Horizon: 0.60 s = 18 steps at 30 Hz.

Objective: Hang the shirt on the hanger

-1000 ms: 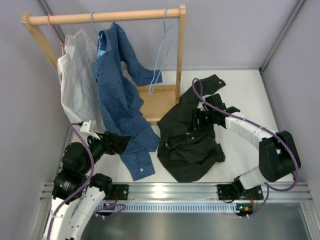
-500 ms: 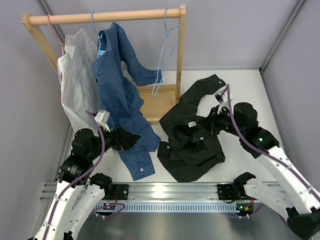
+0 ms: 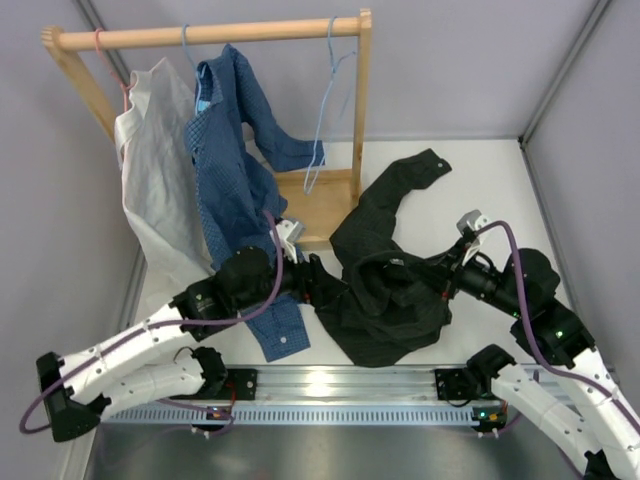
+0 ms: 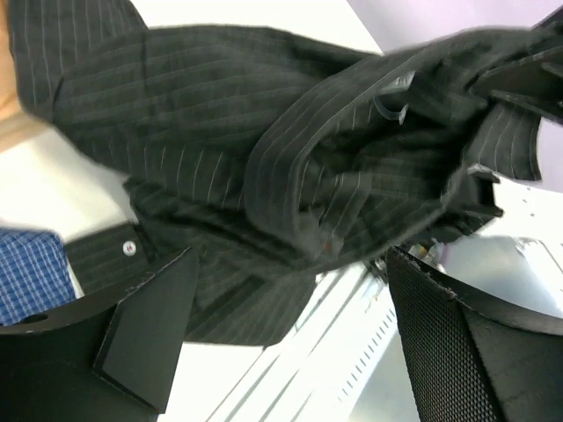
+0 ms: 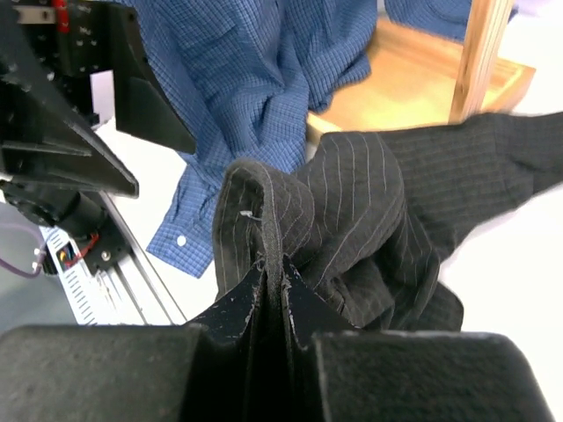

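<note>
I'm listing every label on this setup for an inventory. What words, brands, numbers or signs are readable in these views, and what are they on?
No text can be read in any view.
Black shirt: a tiny red tag shows in the left wrist view, too small and blurred to read.
Slotted rail at the near edge: only fine slots, no legible numbers.

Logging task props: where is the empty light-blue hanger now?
Top view, upper centre: the hanger hangs on the wooden rail beside its right post, just right of the blue shirt.
</note>
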Each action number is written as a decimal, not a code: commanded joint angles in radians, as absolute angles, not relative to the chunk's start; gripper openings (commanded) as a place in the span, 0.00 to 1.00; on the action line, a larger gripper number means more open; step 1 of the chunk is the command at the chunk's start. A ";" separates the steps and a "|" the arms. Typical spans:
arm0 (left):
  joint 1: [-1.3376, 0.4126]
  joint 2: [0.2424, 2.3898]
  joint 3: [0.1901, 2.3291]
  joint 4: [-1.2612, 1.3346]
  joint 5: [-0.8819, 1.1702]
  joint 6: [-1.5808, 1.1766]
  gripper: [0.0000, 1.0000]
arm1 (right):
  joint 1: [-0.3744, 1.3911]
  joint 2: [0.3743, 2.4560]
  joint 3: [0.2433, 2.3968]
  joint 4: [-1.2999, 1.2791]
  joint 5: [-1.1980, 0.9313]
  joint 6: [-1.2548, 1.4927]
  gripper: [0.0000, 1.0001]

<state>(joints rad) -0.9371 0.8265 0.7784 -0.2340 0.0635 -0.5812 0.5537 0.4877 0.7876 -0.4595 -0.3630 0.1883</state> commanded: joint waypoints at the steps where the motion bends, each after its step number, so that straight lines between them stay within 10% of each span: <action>1: -1.037 0.889 0.770 -0.046 -0.222 -0.574 0.90 | 0.564 0.495 0.790 -0.405 -0.368 0.204 0.06; 11: -1.069 1.134 0.781 0.159 -0.322 -0.568 0.80 | 0.563 0.499 0.818 -0.354 -0.452 0.219 0.13; 14: -1.071 1.170 0.805 0.187 -0.324 -0.540 0.54 | 0.565 0.511 0.859 -0.348 -0.474 0.218 0.14; 15: -1.069 1.177 0.828 0.190 -0.321 -0.531 0.25 | 0.565 0.520 0.870 -0.345 -0.476 0.219 0.12; 17: -1.071 1.177 0.854 0.187 -0.311 -0.491 0.00 | 0.565 0.538 0.903 -0.330 -0.471 0.219 0.02; 18: -1.069 1.167 0.876 0.184 -0.304 -0.479 0.00 | 0.565 0.548 0.916 -0.324 -0.466 0.218 0.00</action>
